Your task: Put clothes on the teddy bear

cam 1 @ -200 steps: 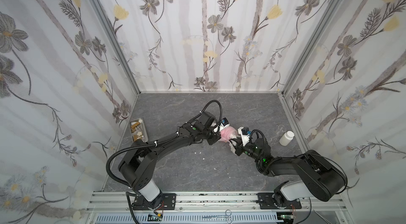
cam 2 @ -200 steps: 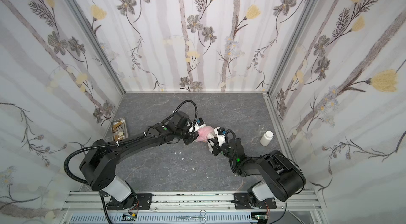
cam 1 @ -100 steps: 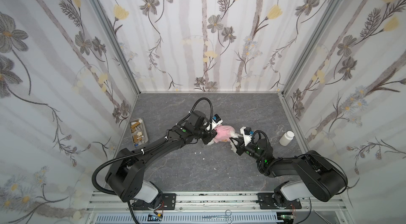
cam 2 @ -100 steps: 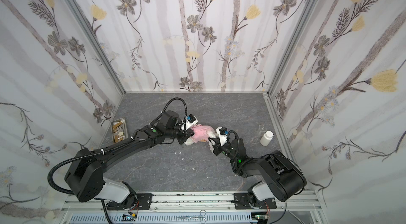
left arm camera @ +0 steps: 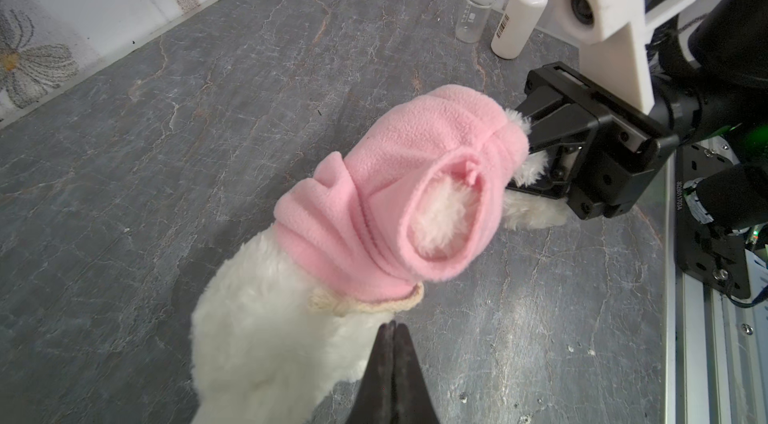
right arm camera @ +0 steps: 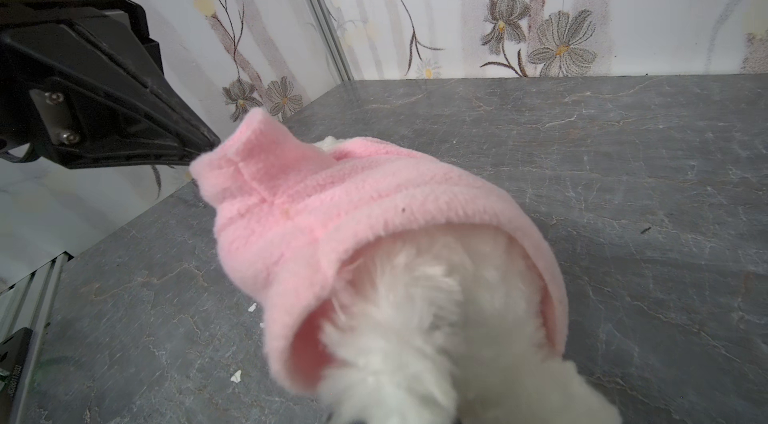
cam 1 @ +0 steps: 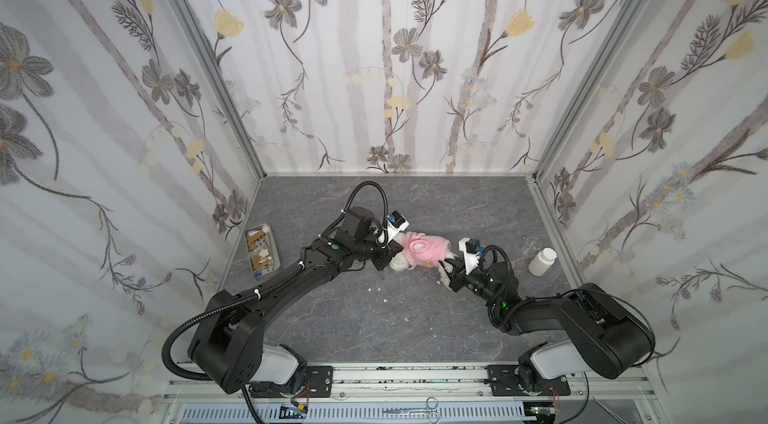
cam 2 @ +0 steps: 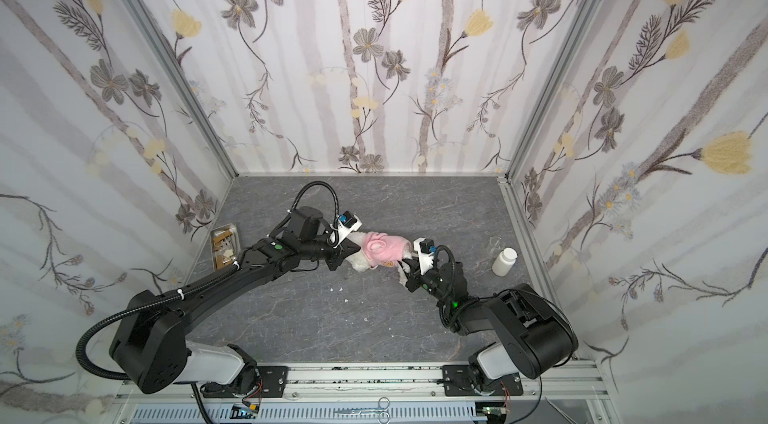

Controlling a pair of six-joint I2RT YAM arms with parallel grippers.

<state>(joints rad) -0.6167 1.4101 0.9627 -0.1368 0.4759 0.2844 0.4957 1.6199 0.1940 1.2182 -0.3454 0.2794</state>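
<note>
Both top views show one teddy bear [cam 1: 399,263] lying mid-way across the table [cam 1: 374,318] between the two grippers. Its long axis runs left to right, and one pink hoodie [cam 1: 419,246] covers its body. The hoodie's wide hem faces the right gripper [cam 1: 451,267], which is clamped on white fur at that end. The cord [left arm camera: 365,307] end faces the left gripper [left arm camera: 392,332], whose jaws are pressed together. One tray [cam 1: 275,251] at the table's left edge holds small tan pieces. One white bottle [cam 1: 542,261] stands just beside one glass beaker [cam 1: 528,244].
</note>
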